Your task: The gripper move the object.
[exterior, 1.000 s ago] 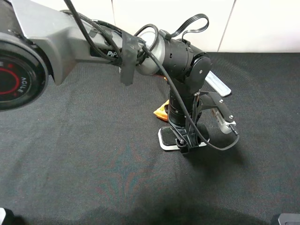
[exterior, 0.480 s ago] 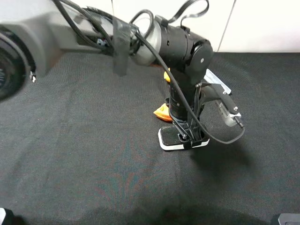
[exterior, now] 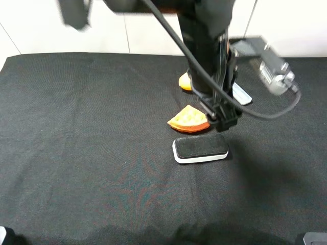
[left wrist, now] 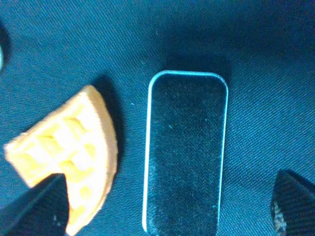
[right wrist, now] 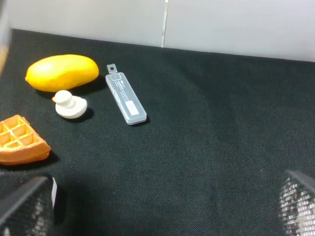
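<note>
The whiteboard eraser [exterior: 200,149], black felt on a white base, lies flat on the black cloth just in front of the orange waffle wedge [exterior: 189,119]. My left gripper [exterior: 222,120] hangs above the eraser's right end, apart from it. In the left wrist view the eraser [left wrist: 187,152] lies between my spread fingertips [left wrist: 42,204], with the waffle wedge [left wrist: 69,157] beside it; the left gripper [left wrist: 167,199] is open and empty. My right gripper [right wrist: 162,206] is open and empty, high over bare cloth.
A yellow mango [right wrist: 61,72], a small white knob-shaped piece [right wrist: 70,105] and a grey-blue utility knife [right wrist: 125,98] lie behind the waffle wedge [right wrist: 19,140]. A white wall [exterior: 153,35] bounds the far edge of the black cloth [exterior: 76,153]. The left wrist camera [exterior: 271,64] sticks out to the right.
My left gripper has risen off the eraser and drawn back toward the wall, with its fingers now apart. The eraser stays flat on the cloth in the same place.
</note>
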Motion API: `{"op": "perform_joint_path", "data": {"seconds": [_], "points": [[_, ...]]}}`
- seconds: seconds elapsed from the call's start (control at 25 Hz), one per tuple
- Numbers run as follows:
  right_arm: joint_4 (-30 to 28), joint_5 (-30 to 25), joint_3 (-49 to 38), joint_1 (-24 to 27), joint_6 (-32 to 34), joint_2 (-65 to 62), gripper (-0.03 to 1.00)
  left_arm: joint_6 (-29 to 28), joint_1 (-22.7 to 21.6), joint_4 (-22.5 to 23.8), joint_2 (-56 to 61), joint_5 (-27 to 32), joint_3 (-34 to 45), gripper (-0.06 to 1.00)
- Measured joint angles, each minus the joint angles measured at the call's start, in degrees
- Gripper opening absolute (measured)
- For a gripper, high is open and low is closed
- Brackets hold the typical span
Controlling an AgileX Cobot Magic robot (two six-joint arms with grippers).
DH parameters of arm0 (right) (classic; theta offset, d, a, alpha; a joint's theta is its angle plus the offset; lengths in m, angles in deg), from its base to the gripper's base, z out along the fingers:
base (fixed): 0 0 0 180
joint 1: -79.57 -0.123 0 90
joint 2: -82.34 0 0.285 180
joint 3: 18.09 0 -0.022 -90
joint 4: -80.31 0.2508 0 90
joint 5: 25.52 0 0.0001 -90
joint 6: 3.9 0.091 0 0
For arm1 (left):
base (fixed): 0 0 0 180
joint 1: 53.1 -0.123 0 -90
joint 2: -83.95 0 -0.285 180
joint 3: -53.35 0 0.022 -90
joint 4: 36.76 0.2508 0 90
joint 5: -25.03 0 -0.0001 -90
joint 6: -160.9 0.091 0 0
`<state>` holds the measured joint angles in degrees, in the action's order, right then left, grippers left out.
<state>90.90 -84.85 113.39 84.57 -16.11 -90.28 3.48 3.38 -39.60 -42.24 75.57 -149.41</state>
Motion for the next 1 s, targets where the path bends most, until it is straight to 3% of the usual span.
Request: {"op": "perform_joint_path", "data": {"seconds": [0.28,0.52,1.0], "points": [[0.0,0.0,0.0,0.0,0.0,0.0,0.69,-1.7,-0.4,3.3,8.6,2.6,0.0,0.86],[0.0,0.0,0.0,0.0,0.0,0.0,0.69,-3.5,-3.4,5.7,14.3,6.3,1.4,0.86],[0.0,0.0,0.0,0.0,0.0,0.0,0.69,-4.2,-13.6,6.0,33.4,1.3,27.7,0.86]]}}
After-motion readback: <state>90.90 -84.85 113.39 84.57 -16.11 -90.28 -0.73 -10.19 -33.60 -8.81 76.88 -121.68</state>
